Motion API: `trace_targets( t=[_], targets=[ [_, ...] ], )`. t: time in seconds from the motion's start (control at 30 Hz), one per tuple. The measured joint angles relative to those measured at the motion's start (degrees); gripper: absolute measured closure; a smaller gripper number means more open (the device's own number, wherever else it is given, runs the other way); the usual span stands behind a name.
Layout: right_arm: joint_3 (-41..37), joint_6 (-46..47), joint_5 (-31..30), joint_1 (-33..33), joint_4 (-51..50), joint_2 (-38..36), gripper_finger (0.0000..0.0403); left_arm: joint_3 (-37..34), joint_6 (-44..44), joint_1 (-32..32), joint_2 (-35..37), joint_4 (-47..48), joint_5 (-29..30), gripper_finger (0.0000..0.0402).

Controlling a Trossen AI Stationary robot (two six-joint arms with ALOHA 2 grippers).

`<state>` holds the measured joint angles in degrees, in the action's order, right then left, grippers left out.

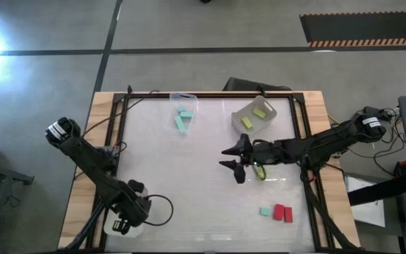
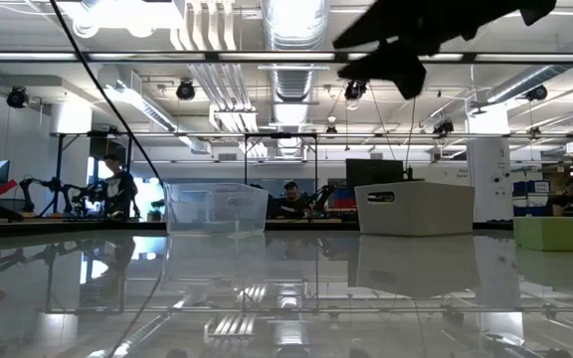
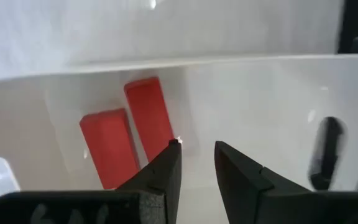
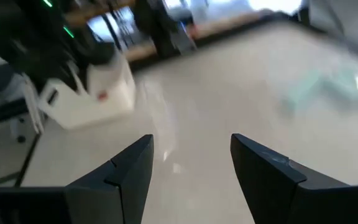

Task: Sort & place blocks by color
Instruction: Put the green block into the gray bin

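Glossy white desk (image 1: 189, 183) w/ a wood border and black frame carries everything. Two dark arms reach over it.

Right arm (image 1: 323, 143) comes in from the right edge; its gripper (image 1: 232, 161) hangs above the middle of the desk, fingers spread wide w/ nothing between them. The right wrist view confirms that: open gap, bare surface below.

Left arm (image 1: 94, 169) runs along the left edge down to the near left corner. Its gripper (image 3: 197, 165) sits over a white tray (image 1: 118, 227) at that corner, fingers (image 3: 166, 168) only a narrow gap apart, empty, tips well above the tray floor.

Trays next: a clear one (image 1: 183, 106) at the far edge, left of centre, and a grey-white one (image 1: 256, 116) to its right, tilted vs. the desk edge.

Blocks last. Two red blocks (image 3: 129, 134) lie side by side in the near-left tray, below the left fingertips. Three mint blocks (image 1: 183, 118) lie in the clear tray. Two yellow-green blocks (image 1: 252, 118) lie in the grey-white tray. Loose on the desk near the near right corner: a mint block (image 1: 265, 212) touching or just beside two red ones (image 1: 283, 213). One more yellow-green block (image 1: 259, 171) lies under the right arm, partly hidden.
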<state>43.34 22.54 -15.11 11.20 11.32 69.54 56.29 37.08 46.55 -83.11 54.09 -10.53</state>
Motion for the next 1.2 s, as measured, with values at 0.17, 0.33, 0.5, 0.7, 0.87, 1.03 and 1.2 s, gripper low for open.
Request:
trace_targets(
  t=[0.17, 0.33, 0.5, 0.7, 0.87, 1.03, 1.2],
  targets=[
    [1.2, 12.6, -2.5, -0.8, -17.6, 0.0, 0.0197, 1.0, 0.0, -1.4, 3.1, -0.1, 5.8, 0.0322],
    [1.3, 29.6, -3.0, -2.2, -37.9, 0.0, 0.0197, 3.2, -0.5, -3.7, 5.5, -0.1, 16.2, 0.0322],
    [1.3, 45.9, 0.5, -1.9, -59.7, 0.0, 0.0197, 4.4, -0.6, -5.6, 7.2, -0.1, 24.7, 0.0323],
    [1.3, 54.6, 3.8, 1.4, -64.6, 0.0, 0.0197, 4.3, -6.8, -6.6, 7.9, -0.3, 32.4, 0.0323],
    [1.3, 59.4, 3.6, 3.6, -64.5, 0.6, 0.0197, 4.3, -12.9, -6.8, 7.8, -1.1, 37.5, 0.0323],
    [1.3, 61.5, 3.6, 4.2, -64.1, 3.9, 0.0197, 3.6, -13.9, -6.8, 7.8, -1.1, 40.6, 0.0323],
    [1.3, 61.3, 4.9, 4.2, -62.7, 9.3, 0.0197, 2.0, -13.9, -6.8, 7.7, -1.2, 41.3, 0.0323]
  ],
)
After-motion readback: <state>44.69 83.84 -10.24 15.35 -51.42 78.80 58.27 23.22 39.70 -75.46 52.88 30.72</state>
